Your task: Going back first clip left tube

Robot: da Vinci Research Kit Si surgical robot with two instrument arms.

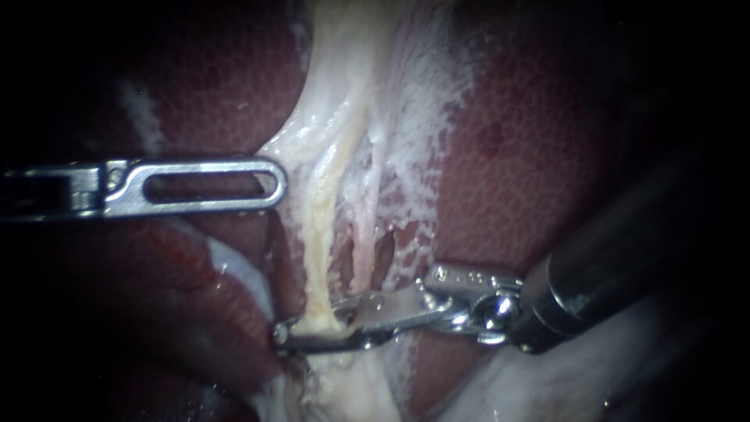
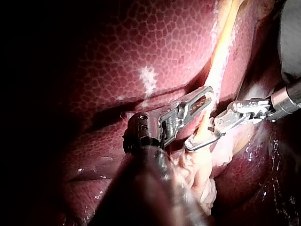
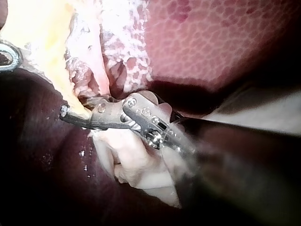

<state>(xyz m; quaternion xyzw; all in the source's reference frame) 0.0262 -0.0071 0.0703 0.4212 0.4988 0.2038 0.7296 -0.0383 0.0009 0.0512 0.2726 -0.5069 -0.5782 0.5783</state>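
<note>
endoscope view: left instrument (image 1: 273, 185), middle left, pincer pressed together, tip at the pale tissue's edge; right instrument (image 1: 310, 324), lower right, pincer spread astride the left tube (image 1: 319, 234), lower centre. left wrist view: tube between the right pincer's halves. right wrist view: likewise, liver (image 3: 225, 42) ahead.

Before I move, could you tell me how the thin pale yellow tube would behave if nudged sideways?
Probably floppy: the thin pale yellow tube runs as a narrow, soft-looking strand. Likely slippery, since wet glints cover it. Possibly fragile, as only wispy white webbing lies between it and the mottled red liver.
</note>
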